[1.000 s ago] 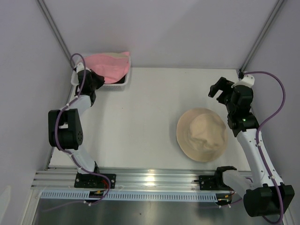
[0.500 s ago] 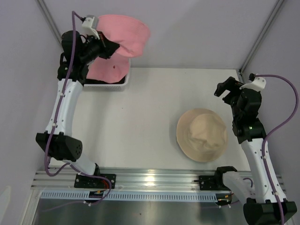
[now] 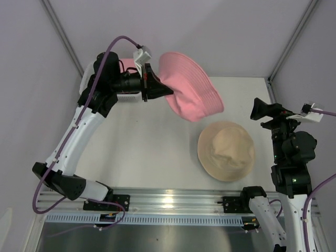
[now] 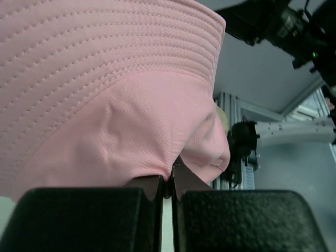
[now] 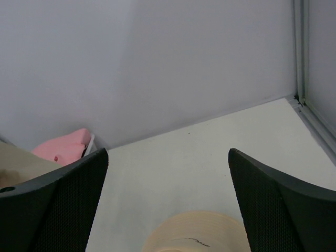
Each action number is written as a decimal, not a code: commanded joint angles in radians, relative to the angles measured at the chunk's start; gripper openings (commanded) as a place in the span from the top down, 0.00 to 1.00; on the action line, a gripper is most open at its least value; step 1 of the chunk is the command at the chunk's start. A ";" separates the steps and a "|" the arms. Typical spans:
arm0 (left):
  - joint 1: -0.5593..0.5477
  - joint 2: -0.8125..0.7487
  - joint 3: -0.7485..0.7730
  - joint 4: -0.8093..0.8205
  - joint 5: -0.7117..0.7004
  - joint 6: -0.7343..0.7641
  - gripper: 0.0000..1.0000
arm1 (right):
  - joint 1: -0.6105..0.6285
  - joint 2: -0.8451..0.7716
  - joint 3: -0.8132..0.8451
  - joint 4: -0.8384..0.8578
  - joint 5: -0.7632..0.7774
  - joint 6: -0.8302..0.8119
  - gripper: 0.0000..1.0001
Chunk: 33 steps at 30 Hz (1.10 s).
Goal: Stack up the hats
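Note:
A pink bucket hat hangs in the air over the table's far middle, held at its crown by my left gripper, which is shut on it. In the left wrist view the pink hat fills the upper left and middle of the frame, with fabric pinched between the jaws of the gripper. A cream bucket hat lies crown up on the table, below and right of the pink hat. My right gripper is open and empty, raised right of the cream hat. In its own view the right gripper points over that hat's brim.
A white mesh basket stands at the far left corner, mostly behind the left arm. More pink fabric lies in it. Grey walls close the back and sides. A metal rail runs along the near edge.
My left gripper lifted the pink hat out of the basket and swung it right, out over the table. My right arm drew back and rose away from the cream hat.

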 commanded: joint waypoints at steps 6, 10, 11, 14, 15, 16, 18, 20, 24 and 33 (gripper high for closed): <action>-0.057 -0.080 0.012 -0.192 0.023 0.224 0.99 | -0.004 -0.034 -0.042 0.115 -0.688 -0.133 0.01; -0.077 -0.078 -0.017 -0.175 0.020 0.210 0.99 | -0.002 0.006 -0.058 0.299 -0.852 -0.088 0.01; -0.079 -0.080 -0.025 -0.174 0.019 0.210 0.99 | -0.002 0.036 -0.052 0.319 -0.869 -0.082 0.01; -0.088 -0.083 -0.039 -0.168 -0.006 0.208 0.99 | 0.005 0.098 -0.020 0.399 -0.959 -0.013 0.00; -0.089 -0.081 -0.039 -0.166 -0.016 0.204 0.99 | 0.010 0.139 -0.007 0.416 -0.996 0.004 0.01; -0.088 -0.081 -0.040 -0.165 -0.013 0.201 0.99 | 0.019 0.156 0.009 0.450 -1.002 0.040 0.01; -0.092 -0.081 -0.040 -0.156 -0.003 0.194 0.99 | 0.062 0.213 0.023 0.480 -1.002 0.068 0.00; -0.100 -0.081 -0.036 -0.148 -0.009 0.190 0.99 | 0.106 0.254 0.066 0.465 -0.998 0.061 0.01; -0.105 -0.077 -0.024 -0.146 -0.012 0.187 0.99 | 0.273 0.342 0.137 0.367 -0.911 -0.045 0.01; -0.108 -0.071 -0.042 -0.154 -0.174 0.136 0.86 | 0.324 0.386 0.217 0.194 -0.593 0.077 1.00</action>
